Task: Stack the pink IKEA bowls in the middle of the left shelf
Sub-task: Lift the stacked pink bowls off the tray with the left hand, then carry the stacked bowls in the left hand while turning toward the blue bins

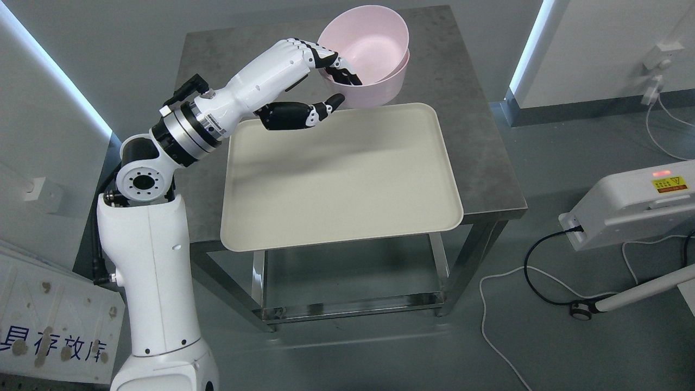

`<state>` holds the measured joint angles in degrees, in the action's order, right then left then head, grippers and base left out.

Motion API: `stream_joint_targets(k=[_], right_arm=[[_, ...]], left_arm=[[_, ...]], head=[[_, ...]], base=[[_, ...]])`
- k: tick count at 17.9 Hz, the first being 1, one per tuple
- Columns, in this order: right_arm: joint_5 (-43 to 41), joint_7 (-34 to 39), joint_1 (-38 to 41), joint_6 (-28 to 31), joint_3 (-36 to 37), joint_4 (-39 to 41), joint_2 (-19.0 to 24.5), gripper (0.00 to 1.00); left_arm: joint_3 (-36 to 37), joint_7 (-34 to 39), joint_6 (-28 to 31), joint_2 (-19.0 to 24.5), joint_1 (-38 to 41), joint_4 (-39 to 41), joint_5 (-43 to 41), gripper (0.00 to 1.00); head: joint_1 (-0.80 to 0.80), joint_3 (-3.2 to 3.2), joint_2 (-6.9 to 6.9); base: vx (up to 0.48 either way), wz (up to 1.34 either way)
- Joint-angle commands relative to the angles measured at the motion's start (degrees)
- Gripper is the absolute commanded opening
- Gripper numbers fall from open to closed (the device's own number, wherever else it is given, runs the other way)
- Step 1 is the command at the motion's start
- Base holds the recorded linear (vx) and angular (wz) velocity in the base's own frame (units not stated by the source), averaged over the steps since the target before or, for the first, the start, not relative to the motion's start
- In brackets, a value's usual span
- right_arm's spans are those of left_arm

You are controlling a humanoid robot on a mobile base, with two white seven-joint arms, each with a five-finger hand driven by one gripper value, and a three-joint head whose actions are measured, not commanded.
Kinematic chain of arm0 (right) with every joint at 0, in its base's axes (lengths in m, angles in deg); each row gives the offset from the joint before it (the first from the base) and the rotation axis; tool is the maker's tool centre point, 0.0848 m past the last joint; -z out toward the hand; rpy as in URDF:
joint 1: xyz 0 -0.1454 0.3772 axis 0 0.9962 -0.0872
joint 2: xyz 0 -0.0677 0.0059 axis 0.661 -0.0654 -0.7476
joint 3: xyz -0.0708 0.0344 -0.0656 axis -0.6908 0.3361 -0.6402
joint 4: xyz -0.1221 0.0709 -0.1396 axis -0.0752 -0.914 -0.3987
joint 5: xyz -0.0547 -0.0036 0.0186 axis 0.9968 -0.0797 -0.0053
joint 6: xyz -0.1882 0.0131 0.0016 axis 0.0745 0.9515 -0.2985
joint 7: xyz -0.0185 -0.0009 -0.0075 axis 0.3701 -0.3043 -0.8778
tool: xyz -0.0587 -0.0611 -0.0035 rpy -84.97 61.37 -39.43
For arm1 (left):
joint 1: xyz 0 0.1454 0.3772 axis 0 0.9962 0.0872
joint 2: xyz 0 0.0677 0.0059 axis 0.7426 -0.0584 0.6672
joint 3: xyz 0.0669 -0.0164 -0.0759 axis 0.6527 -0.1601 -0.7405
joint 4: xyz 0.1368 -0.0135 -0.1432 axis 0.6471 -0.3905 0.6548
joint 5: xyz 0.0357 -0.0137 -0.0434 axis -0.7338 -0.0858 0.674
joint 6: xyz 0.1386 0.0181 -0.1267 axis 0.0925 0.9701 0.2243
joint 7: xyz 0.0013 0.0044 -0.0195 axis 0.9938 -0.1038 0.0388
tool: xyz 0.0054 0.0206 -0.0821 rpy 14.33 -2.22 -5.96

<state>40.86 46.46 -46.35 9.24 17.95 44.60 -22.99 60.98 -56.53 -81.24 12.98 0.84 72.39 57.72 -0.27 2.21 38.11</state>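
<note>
Two pink bowls are held nested in the air above the far side of the grey metal table (478, 157). The upper pink bowl (374, 43) sits tilted inside the lower pink bowl (388, 89). My left hand (337, 84) grips the upper bowl's near-left rim: its fingers (339, 68) curl over into the bowl and its thumb (331, 103) presses from outside, against the lower bowl's wall. The left arm rises from the lower left. My right arm does not show.
A large cream tray (336, 179) lies on the table in front of the bowls, overhanging the near edge. A white machine (630, 209) with cables stands on the floor at the right. White wall panels close in on both sides.
</note>
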Motion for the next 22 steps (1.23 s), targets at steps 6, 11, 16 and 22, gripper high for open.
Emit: stream_joint_targets(k=[6, 11, 16, 22], right_arm=[[-0.1, 0.0, 0.0, 0.0, 0.3, 1.0, -1.0, 1.0], [-0.1, 0.0, 0.0, 0.0, 0.3, 1.0, -1.0, 1.0], [-0.1, 0.0, 0.0, 0.0, 0.3, 1.0, -1.0, 1.0], [-0.1, 0.0, 0.0, 0.0, 0.3, 1.0, -1.0, 1.0]], left_arm=[[-2.0, 0.0, 0.1, 1.0, 0.1, 1.4, 0.1, 0.02], [-2.5, 0.0, 0.0, 1.0, 0.8, 1.8, 0.1, 0.03], [-3.6, 0.0, 0.1, 1.0, 0.8, 1.9, 0.1, 0.03], [-3.2, 0.0, 0.1, 1.0, 1.5, 3.0, 0.1, 0.02]], head=[[0.0, 0.0, 0.0], [0.0, 0.0, 0.0], [0.0, 0.0, 0.0], [0.0, 0.0, 0.0]], base=[[-0.025, -0.01], [-0.174, 0.02], [-0.207, 0.09], [-0.182, -0.19]])
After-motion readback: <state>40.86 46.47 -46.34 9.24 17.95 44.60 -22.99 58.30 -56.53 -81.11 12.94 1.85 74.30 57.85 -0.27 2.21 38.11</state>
